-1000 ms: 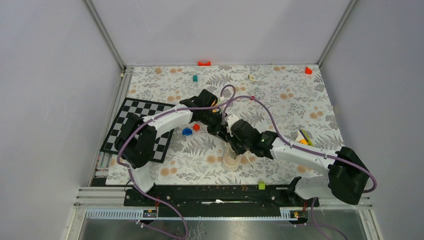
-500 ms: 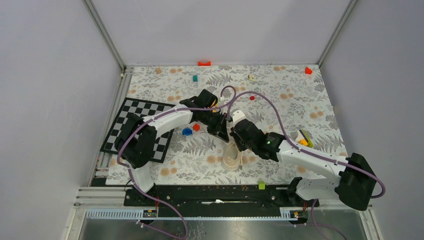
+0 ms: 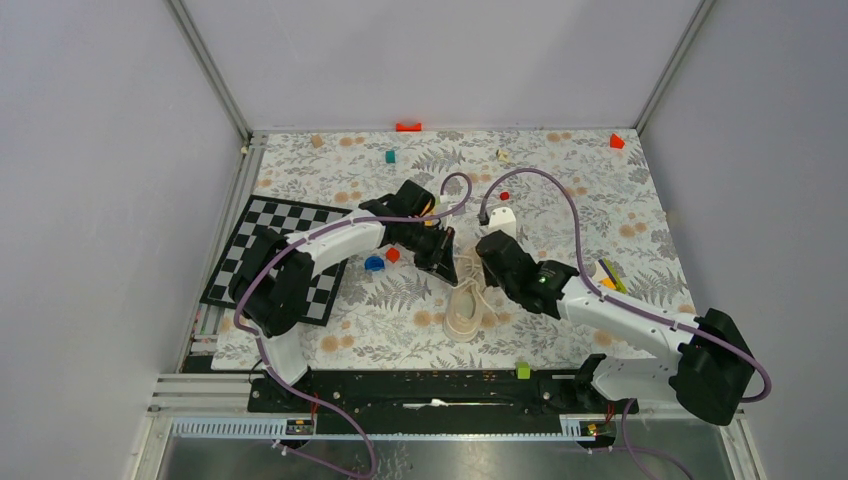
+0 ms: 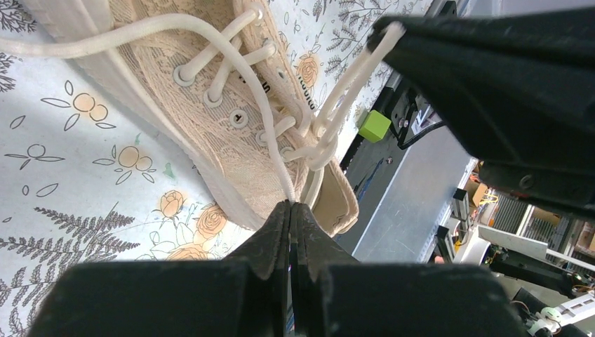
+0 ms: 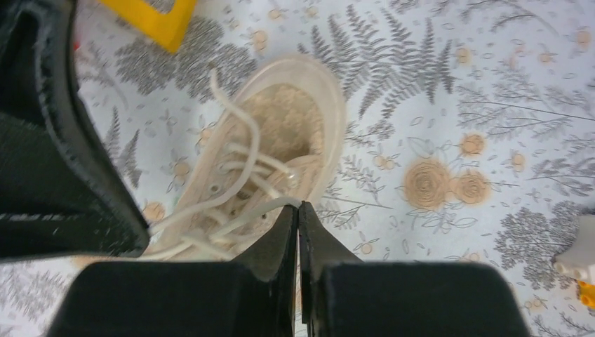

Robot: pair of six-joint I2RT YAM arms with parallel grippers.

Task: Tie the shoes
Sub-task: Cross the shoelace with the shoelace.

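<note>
bench (image 3: 600, 190): floral cloth, checkerboard (image 3: 250, 240) at left edge
shoe (image 3: 463, 312): cream sneaker, mid-bench, between both arms
left end effector (image 4: 289, 205): pressed together, pinching one of the laces (image 4: 269, 137)
right end effector (image 5: 298, 207): pressed together, pinching the other lace
laces: pale, untied, stretched from eyelets to each end effector
green block (image 3: 522, 371): near rail

A desk (image 3: 600, 200) spread with a pale cloth (image 3: 570, 170) printed in grey ferns and orange flowers fills the middle. Plain lilac-grey walls close it in: one behind the far edge (image 3: 440, 60), one along the left edge (image 3: 100, 200), one along the right edge (image 3: 760, 150). Slim aluminium posts (image 3: 208, 68) rise from both far corners. A black-and-white checkerboard mat (image 3: 270, 225) overhangs the left edge. A black rail (image 3: 440, 385) runs along the near edge. The light is soft and even.
</note>
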